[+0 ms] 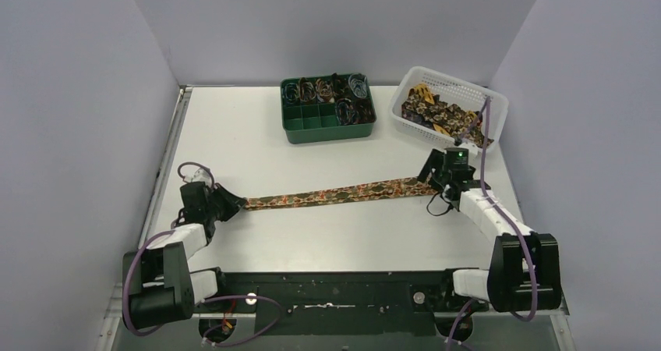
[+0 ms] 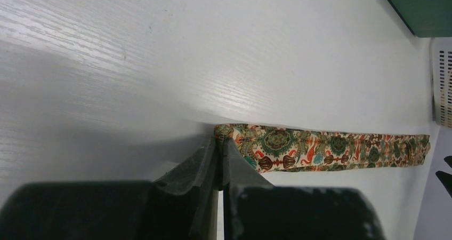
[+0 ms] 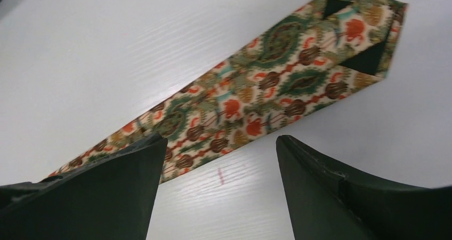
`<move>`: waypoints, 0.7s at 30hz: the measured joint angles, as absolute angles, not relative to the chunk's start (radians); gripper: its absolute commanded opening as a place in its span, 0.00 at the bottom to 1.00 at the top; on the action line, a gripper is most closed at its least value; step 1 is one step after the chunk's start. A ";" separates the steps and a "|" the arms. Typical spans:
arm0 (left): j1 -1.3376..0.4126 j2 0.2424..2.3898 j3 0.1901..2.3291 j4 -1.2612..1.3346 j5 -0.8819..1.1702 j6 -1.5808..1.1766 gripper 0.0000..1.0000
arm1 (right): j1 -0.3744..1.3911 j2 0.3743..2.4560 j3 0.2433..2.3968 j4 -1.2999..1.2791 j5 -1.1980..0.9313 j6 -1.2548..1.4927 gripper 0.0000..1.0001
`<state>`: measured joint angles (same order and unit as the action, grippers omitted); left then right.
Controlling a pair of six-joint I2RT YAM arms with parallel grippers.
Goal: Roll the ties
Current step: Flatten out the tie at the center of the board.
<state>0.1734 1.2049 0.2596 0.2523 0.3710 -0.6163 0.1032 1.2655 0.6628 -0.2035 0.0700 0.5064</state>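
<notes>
My left gripper (image 2: 219,144) is pressed together, pinching the narrow end of the tie (image 1: 335,194), which lies flat across the middle of the table (image 1: 234,132). My right gripper (image 3: 218,144) hangs spread over its wide end, gripping nothing. Beyond sit a green tray (image 1: 327,132) with coiled ties (image 1: 319,90) and a white basket (image 1: 499,105) holding more.

Soft, even overhead light keeps the worktop (image 1: 327,234) bright in the top view, with only faint shadows near the tie (image 1: 335,193). In the left wrist view a broad grey shadow spreads left of the tie, below a glossy streak. The left claw (image 2: 219,143) looks dark and blurred. The right claw (image 3: 219,143) looks equally soft below the sharp tie.
</notes>
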 measured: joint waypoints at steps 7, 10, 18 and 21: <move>0.180 1.206 0.257 0.260 0.374 -0.620 0.00 | -0.051 1.325 0.615 -0.131 -0.015 0.490 0.76; 0.181 1.212 0.257 0.265 0.376 -0.620 0.00 | -0.051 1.356 0.610 -0.097 -0.048 0.490 0.76; 0.184 1.215 0.254 0.281 0.382 -0.623 0.00 | -0.052 1.404 0.611 -0.027 -0.080 0.483 0.77; 0.188 1.218 0.253 0.284 0.386 -0.625 0.00 | -0.054 1.434 0.612 -0.019 -0.076 0.484 0.77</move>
